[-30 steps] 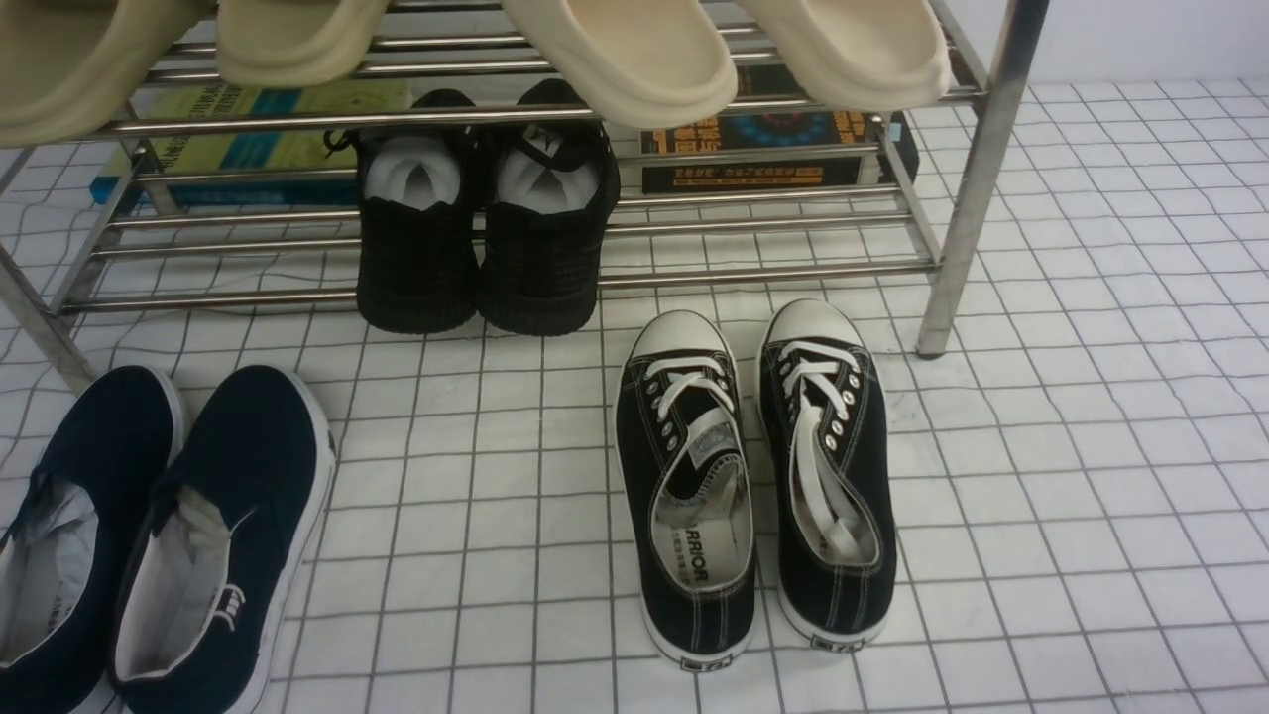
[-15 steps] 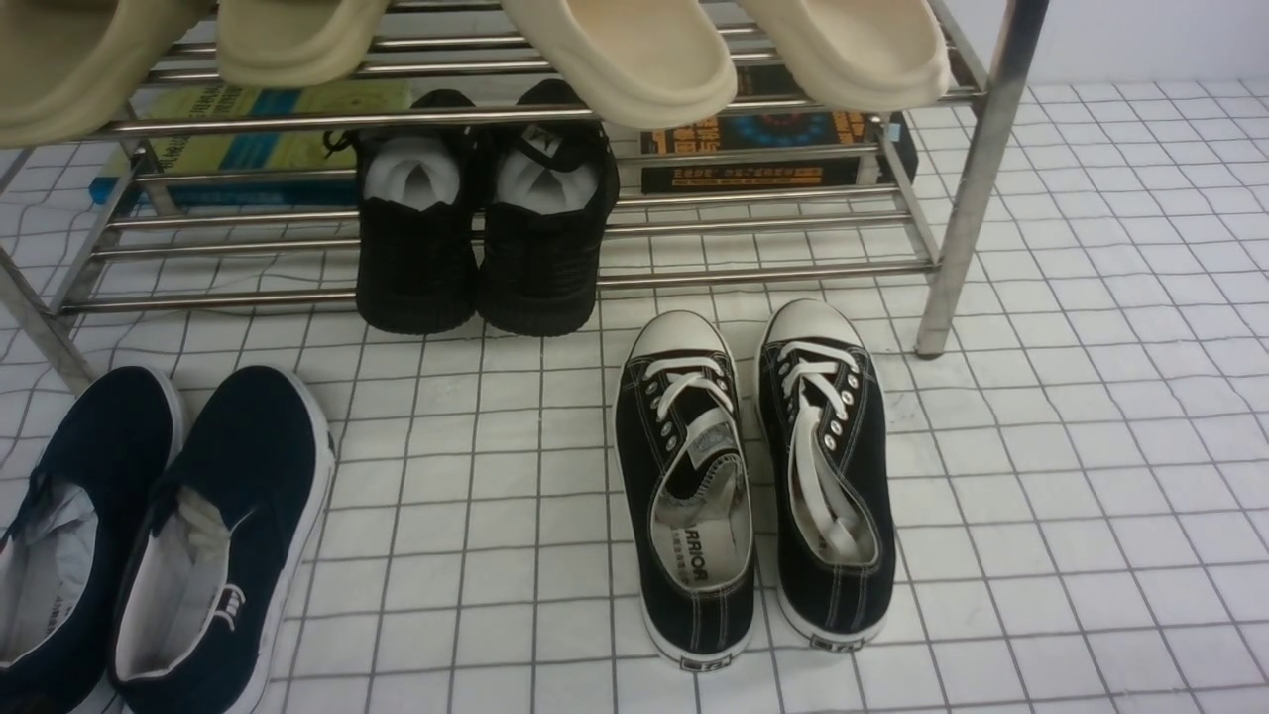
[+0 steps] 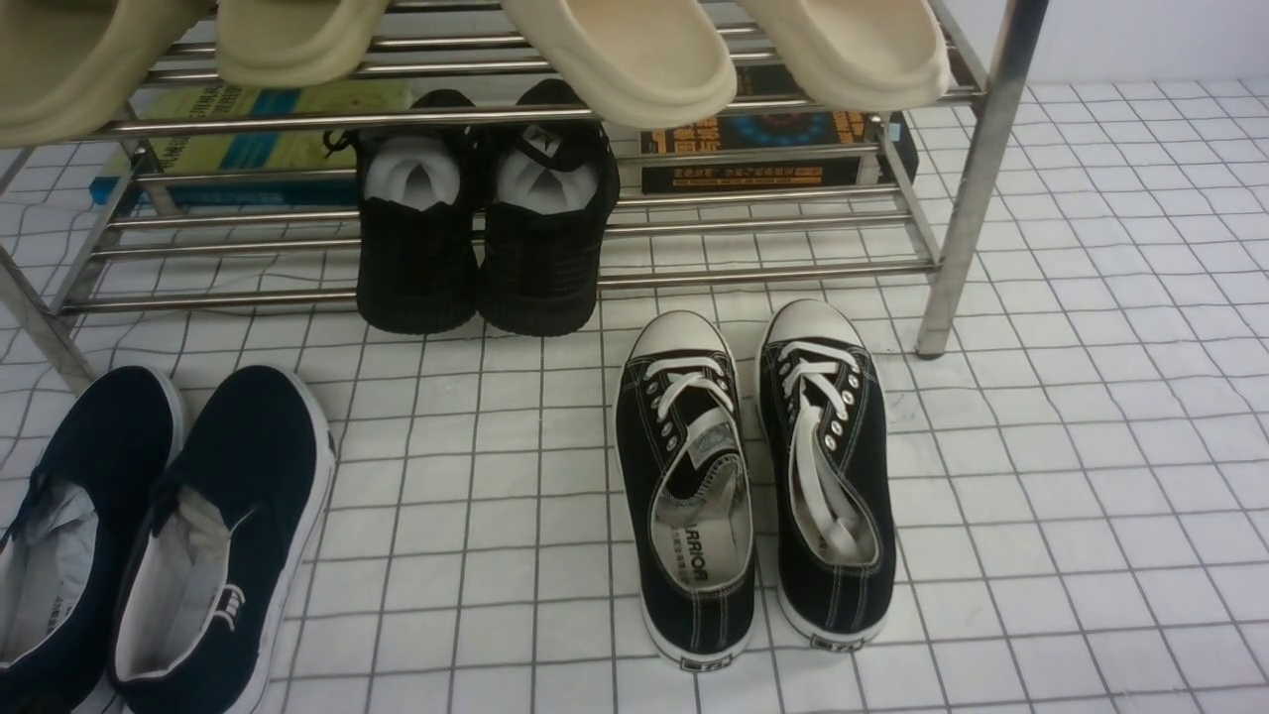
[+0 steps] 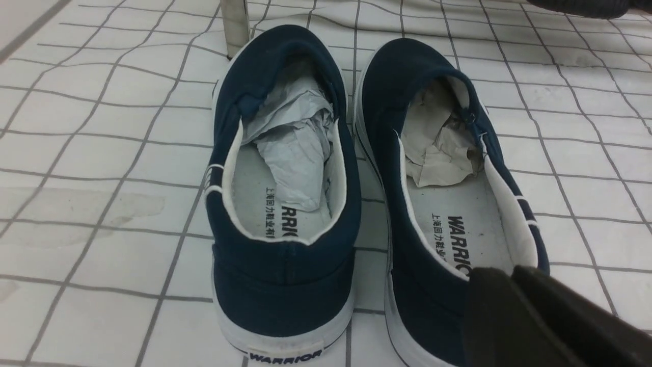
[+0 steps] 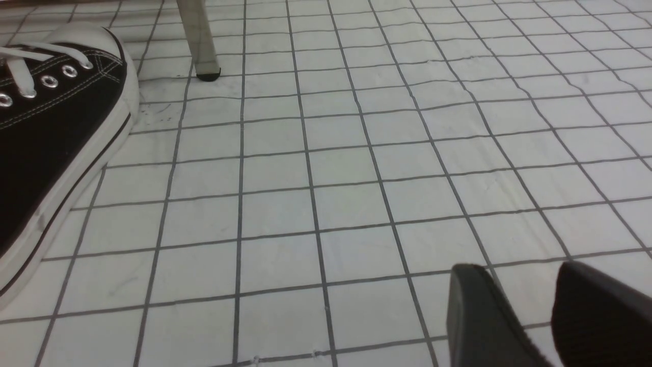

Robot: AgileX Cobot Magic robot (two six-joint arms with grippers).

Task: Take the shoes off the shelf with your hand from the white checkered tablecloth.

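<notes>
In the front view we see the navy slip-on shoes (image 3: pixel 159 540) lying side by side on the white checkered tablecloth (image 3: pixel 1041 496) at the near left, off the shelf (image 3: pixel 977 178), toes toward the rack and heels toward us; neither arm shows here. On the lower tier sit the all-black knit shoes (image 3: pixel 486 233), their mouths filled with white paper, with boxes behind them, and cream slippers (image 3: pixel 615 55) lie on the upper tier. The black lace-up sneakers (image 3: pixel 753 476) stand on the cloth to the right. In the left wrist view the left end effector (image 4: pixel 514 306) hovers just behind one slip-on's heel, its long axis running away from the camera; crumpled paper fills both toes. The fingers look close together and hold nothing, though we cannot tell the gap for sure. So we judge the left arm the nearer one. In the right wrist view the right end effector (image 5: pixel 524 311) stands slightly parted and empty over bare desk cloth, one sneaker off to the side.
</notes>
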